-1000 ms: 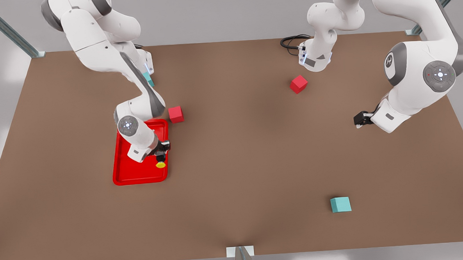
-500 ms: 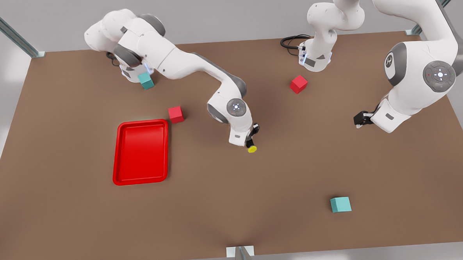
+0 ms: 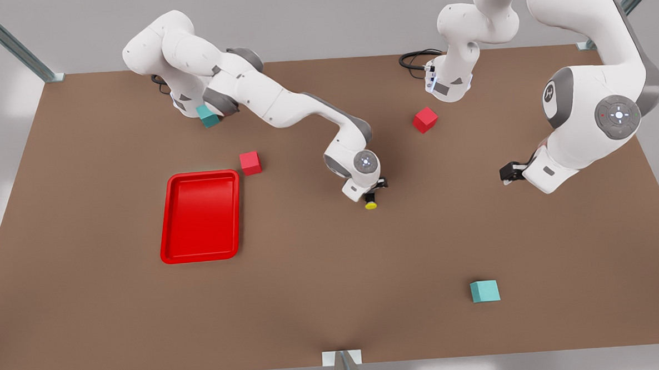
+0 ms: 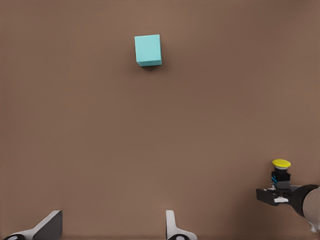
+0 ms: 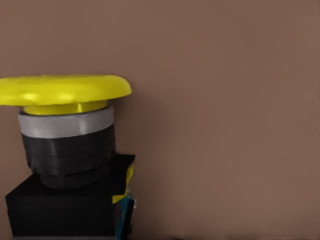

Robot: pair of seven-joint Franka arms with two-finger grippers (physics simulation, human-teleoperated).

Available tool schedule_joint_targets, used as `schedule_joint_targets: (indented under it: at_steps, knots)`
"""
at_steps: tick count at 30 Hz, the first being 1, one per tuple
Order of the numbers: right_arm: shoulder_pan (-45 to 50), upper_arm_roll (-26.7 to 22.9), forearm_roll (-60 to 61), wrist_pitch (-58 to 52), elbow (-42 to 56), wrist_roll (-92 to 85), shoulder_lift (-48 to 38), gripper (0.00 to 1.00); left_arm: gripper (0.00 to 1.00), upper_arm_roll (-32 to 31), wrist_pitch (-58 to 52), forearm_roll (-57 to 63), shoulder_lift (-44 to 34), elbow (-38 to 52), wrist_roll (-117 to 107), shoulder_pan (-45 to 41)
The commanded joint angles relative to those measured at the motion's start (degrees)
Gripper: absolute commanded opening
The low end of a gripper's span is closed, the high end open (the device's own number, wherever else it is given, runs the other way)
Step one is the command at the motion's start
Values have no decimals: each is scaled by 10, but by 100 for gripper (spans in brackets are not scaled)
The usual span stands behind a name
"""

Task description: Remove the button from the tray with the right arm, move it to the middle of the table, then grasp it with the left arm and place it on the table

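The button (image 3: 371, 205), with its yellow cap pointing sideways toward the table's front edge, hangs in my right gripper (image 3: 370, 197) near the table's middle. The gripper is shut on the button's body. In the right wrist view the button (image 5: 65, 125) is close up, with a black finger (image 5: 60, 212) clamped on its base. The red tray (image 3: 202, 259) lies at the front view's left. My left gripper (image 3: 506, 174) hovers open at the front view's right, well apart from the button. The left wrist view shows its open fingertips (image 4: 172, 230) and, farther off, the held button (image 4: 281, 170).
Two red cubes (image 3: 425, 119) (image 3: 250, 162) sit on the table, one beside the tray's far corner. One teal cube (image 3: 485, 291) (image 4: 148, 50) lies near the front edge, and another teal cube (image 3: 210, 117) sits by the right arm's base. A black cable (image 3: 416, 59) coils at the back.
My right arm lifted the button out of the tray and carried it toward the front view's right, to the table's middle. The left arm shifted slightly.
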Motion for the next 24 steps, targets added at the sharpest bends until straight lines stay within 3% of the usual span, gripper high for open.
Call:
schedule_joint_targets:
  at_steps: [1,24]
  knots:
    - [0,0,3,-5,0,164,0,100,100,0,0,0,-1,0,0,0]
    - [-11,3,4,-13,1,161,-24,100,100,0,0,0,-1,0,-1,-4]
